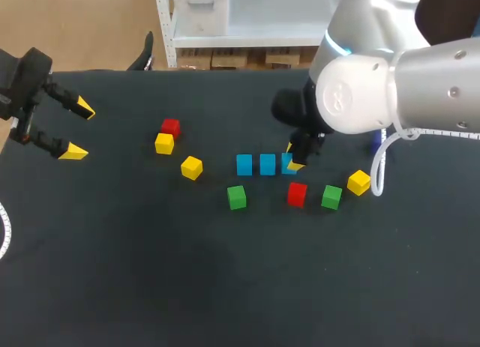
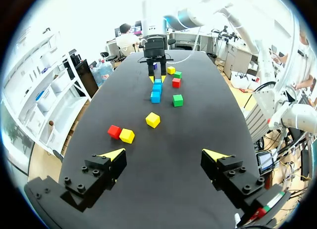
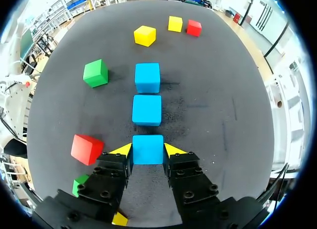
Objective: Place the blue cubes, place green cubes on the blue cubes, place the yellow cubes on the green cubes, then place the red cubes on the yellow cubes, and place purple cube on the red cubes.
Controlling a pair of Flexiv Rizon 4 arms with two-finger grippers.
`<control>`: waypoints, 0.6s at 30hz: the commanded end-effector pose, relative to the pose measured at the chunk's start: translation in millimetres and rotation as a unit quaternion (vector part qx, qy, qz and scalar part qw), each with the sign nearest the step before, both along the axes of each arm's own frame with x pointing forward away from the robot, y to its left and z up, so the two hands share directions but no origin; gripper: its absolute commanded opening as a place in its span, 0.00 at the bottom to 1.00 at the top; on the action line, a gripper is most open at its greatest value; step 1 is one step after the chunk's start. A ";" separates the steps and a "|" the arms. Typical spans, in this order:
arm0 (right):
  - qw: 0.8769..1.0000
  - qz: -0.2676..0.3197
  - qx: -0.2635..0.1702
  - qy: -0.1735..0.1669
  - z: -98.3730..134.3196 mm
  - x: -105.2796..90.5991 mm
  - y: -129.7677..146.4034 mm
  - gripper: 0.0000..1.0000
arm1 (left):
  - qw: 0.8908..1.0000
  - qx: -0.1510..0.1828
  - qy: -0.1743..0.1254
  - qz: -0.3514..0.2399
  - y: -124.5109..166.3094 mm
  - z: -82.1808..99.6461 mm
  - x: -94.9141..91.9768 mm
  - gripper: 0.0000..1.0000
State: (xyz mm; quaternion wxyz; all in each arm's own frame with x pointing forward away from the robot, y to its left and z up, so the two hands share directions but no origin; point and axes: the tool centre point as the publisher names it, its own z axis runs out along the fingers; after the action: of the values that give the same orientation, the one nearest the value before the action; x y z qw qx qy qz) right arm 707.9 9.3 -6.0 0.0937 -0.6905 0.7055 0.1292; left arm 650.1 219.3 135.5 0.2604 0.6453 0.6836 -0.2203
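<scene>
"Across the black counter point(image 1: 112, 287), from behind the robot, what fills the most room?"

"The right arm point(image 1: 397, 77), coming in from about 2 o'clock. The left arm point(image 1: 22, 77) sits out at 9 o'clock. Its tool point(image 1: 79, 130) is spread wide, with nothing between the tips."

"And the right tool point(image 3: 148, 150)?"

"Down at the counter, pinching the end blue cube point(image 3: 148, 149). As far as I can see, a yellow tip presses each side, one from 12 and one from 6. That cube closes the 3 o'clock end of a row, with the middle blue cube point(image 1: 268, 165) and the far blue cube point(image 1: 244, 165) just beside it. The row's long axis runs 9 to 3."

"So the blues look placed?"

"I'd judge so, once it lets go. Greens come next. One green cube point(image 1: 331, 197) lies near the right tool, at about 4 o'clock from it. The other green cube point(image 1: 237, 197) sits at 8 o'clock, near the row's far end. The right arm is nearer to both, and the left tool is well apart from either."

"Anything in the way?"

"A red cube point(image 1: 297, 194) at 6 o'clock from the right tool, between the two greens. I'd steer around it."
</scene>
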 end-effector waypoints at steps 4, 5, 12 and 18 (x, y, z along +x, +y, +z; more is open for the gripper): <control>1.000 -0.001 0.000 0.001 -0.4 0.4 -3.2 0.16 | 1.000 0.000 0.000 -0.001 0.4 -0.9 1.3 1.00; 1.000 -0.002 0.000 0.001 -0.3 0.2 -3.3 0.16 | 1.000 0.000 0.000 -0.001 0.4 -0.9 1.3 1.00; 1.000 -0.001 0.000 0.002 -0.1 -0.3 -4.3 0.17 | 1.000 0.000 0.000 -0.001 0.4 -0.9 1.3 1.00; 1.000 0.001 0.003 0.000 0.0 1.0 -2.2 0.20 | 1.000 0.000 0.000 -0.001 0.4 -0.9 1.3 1.00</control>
State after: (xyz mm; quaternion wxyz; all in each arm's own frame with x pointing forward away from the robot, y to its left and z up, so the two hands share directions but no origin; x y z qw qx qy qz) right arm 709.1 6.9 -6.3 0.0947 -0.6907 0.7050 0.1304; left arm 650.1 219.3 135.5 0.2604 0.6453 0.6836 -0.2203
